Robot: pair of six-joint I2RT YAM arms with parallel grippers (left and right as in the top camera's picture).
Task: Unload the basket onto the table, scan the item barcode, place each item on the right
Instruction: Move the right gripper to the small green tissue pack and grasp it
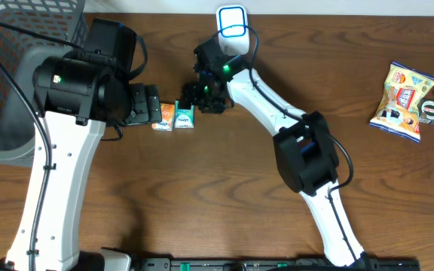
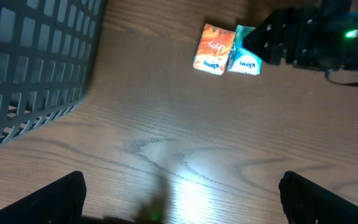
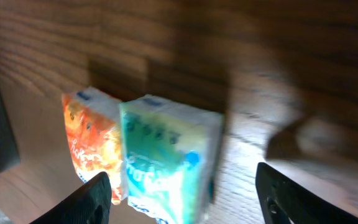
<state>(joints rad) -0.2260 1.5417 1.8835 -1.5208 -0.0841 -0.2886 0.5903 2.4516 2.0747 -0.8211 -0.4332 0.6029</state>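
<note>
Between the jaws of the right gripper [image 3: 185, 196], which stand apart and do not visibly press anything, sits the teal tissue pack [image 3: 166, 158], resting on the table [image 3: 278, 74] and touching an orange tissue pack [image 3: 91, 149] alongside it. It looks light, soft and squashy under slick film, so a gentle pinch across its narrow sides, clear of the orange neighbour, seems wisest. A hard squeeze would likely crumple the barcode face. Further off, the left gripper [image 2: 191, 202] hangs with jaws wide and empty near the basket [image 2: 30, 62].
</note>
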